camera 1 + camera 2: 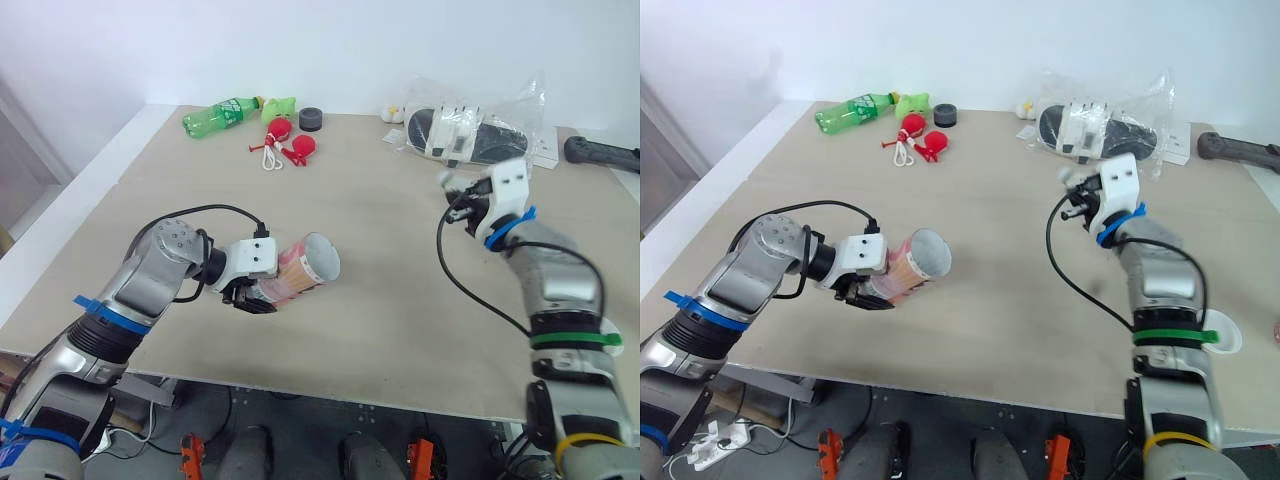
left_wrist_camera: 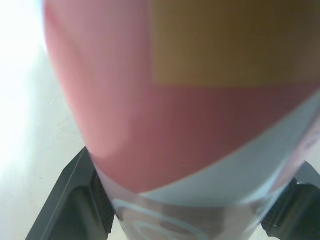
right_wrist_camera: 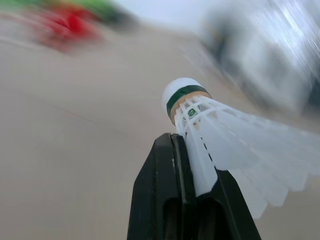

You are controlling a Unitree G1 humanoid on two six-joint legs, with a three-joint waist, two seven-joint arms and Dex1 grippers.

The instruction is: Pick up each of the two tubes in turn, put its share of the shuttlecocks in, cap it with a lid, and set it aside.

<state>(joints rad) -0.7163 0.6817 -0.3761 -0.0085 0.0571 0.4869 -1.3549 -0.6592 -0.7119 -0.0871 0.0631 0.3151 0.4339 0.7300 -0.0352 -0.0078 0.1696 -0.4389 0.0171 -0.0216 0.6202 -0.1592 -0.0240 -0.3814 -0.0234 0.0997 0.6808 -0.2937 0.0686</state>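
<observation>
My left gripper [image 1: 252, 295] is shut on a pink and orange tube [image 1: 303, 268], held tilted above the table with its open white mouth [image 1: 322, 258] facing right. In the left wrist view the tube [image 2: 190, 100] sits between my two black fingers [image 2: 75, 200]. My right gripper [image 1: 452, 192] is raised at the right, shut on a white shuttlecock [image 3: 220, 135]; its cork with a green band [image 3: 181, 95] points away past the fingertips.
At the table's far side lie a green bottle [image 1: 220, 115], red toys with a white cord [image 1: 285, 145], a black roll of tape and a clear plastic bag holding black and white items [image 1: 470, 130]. A black handle [image 1: 600, 152] lies far right.
</observation>
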